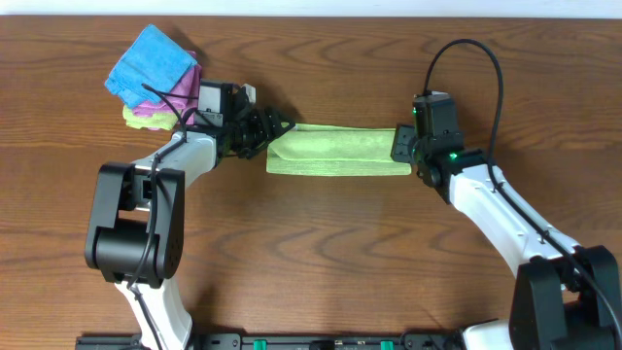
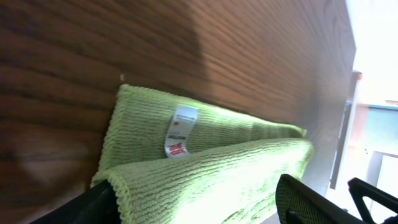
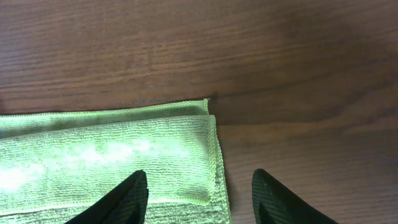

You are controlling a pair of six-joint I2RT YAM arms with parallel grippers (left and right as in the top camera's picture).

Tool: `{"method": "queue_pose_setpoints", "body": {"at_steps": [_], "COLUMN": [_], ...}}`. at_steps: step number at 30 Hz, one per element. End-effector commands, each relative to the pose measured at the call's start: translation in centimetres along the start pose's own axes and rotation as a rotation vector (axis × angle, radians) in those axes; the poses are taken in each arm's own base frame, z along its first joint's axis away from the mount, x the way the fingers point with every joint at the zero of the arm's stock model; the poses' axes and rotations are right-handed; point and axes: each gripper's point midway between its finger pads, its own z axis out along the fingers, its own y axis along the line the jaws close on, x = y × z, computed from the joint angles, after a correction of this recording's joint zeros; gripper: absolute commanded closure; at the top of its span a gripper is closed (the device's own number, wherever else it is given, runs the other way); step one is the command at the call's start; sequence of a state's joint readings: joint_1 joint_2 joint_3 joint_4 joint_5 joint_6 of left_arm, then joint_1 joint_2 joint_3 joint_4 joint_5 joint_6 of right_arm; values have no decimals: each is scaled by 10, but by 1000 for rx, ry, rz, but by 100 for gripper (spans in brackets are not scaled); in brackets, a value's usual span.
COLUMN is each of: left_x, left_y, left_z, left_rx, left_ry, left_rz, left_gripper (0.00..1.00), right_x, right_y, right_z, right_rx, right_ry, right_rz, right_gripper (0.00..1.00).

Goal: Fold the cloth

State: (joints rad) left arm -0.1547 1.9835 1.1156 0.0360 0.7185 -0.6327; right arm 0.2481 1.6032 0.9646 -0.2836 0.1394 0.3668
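A light green cloth [image 1: 340, 151] lies folded into a long narrow strip across the middle of the wooden table. My left gripper [image 1: 264, 131] is at its left end, open, with the folded edge of the cloth [image 2: 236, 134] between the fingers [image 2: 199, 208]. A white label [image 2: 180, 130] shows on the lower layer. My right gripper [image 1: 403, 146] is at the strip's right end. In the right wrist view it is open [image 3: 199, 199] just above the cloth's right edge [image 3: 93, 155], holding nothing.
A stack of folded cloths, blue [image 1: 151, 63] on pink and yellow-green, sits at the back left behind my left arm. The table's far edge [image 1: 311, 19] runs along the top.
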Motion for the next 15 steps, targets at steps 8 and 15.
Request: {"method": "queue_pose_setpoints", "body": {"at_steps": [8, 15], "left_x": [11, 8], "left_y": [-35, -36], "left_z": [-4, -16], "left_rx": [182, 234], "left_ry": [92, 114], "left_rz": [-19, -38], "left_gripper": [32, 35], "right_x": [-3, 5], "right_y": [1, -2], "right_z": [-4, -4], "right_rx": [3, 16], "right_ry": [-12, 22], "right_rz": [11, 6], "right_gripper": [46, 46]}}
